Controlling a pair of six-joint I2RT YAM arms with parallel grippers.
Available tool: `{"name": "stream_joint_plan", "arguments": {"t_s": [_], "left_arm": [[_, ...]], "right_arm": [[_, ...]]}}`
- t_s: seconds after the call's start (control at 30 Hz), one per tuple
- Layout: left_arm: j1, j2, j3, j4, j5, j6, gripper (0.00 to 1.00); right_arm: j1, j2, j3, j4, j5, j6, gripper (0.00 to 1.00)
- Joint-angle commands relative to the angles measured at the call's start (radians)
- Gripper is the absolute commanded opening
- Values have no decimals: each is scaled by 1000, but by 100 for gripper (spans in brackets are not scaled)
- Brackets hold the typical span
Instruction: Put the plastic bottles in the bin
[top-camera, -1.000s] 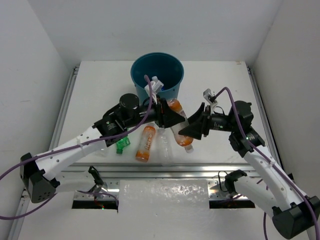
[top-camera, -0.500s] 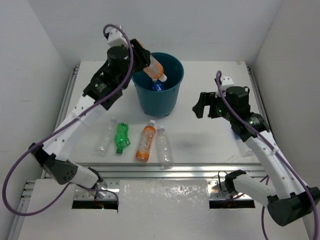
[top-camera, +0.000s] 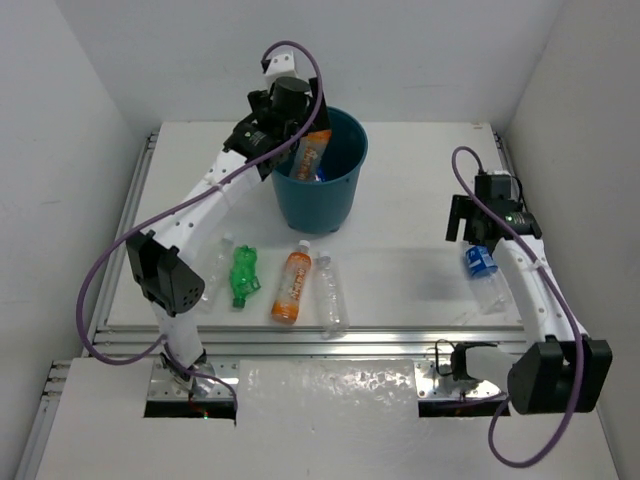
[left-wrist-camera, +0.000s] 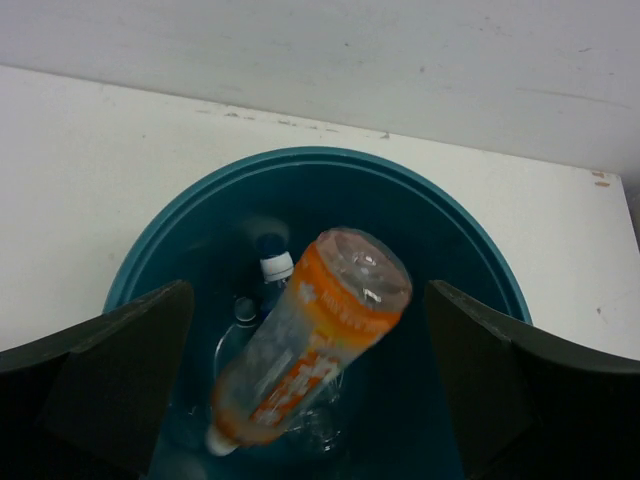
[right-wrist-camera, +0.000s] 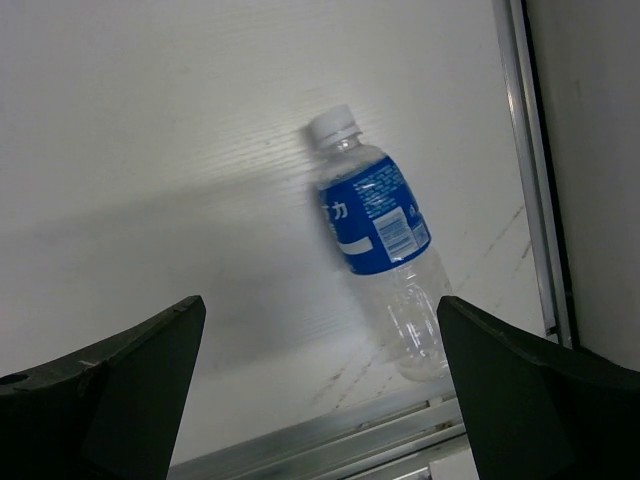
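On the table (top-camera: 420, 180), the bin (top-camera: 318, 208) sits under the left hand (left-wrist-camera: 308, 290), which is spread wide. The orange bottle (left-wrist-camera: 310, 360) is nose-down inside, touching neither finger. The right hand (right-wrist-camera: 320, 300) is spread too, over the blue-label bottle (right-wrist-camera: 385, 250) (lying flat). I think it should go straight down and pinch the middle.

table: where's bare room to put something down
Bare: the stretch between the bin and the blue-label bottle, and the far right corner. Crowded: the near-left edge, where four bottles lie in a row.
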Motion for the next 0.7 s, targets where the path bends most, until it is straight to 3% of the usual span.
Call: {"name": "stream_joint_plan", "arguments": {"t_s": [0.0, 0.2, 0.4, 0.67], "left_arm": [[1, -56, 37, -30, 26, -21, 97], [1, -157, -47, -95, 139, -15, 97], [-44, -208, -76, -143, 141, 6, 99], [-53, -280, -128, -121, 167, 11, 100]], "right_arm": [[-108, 25, -82, 79, -57, -22, 99], [-174, 181, -144, 123, -45, -4, 99], [-251, 355, -178, 183, -122, 19, 99], [-273, 360, -205, 249, -62, 51, 99]]}}
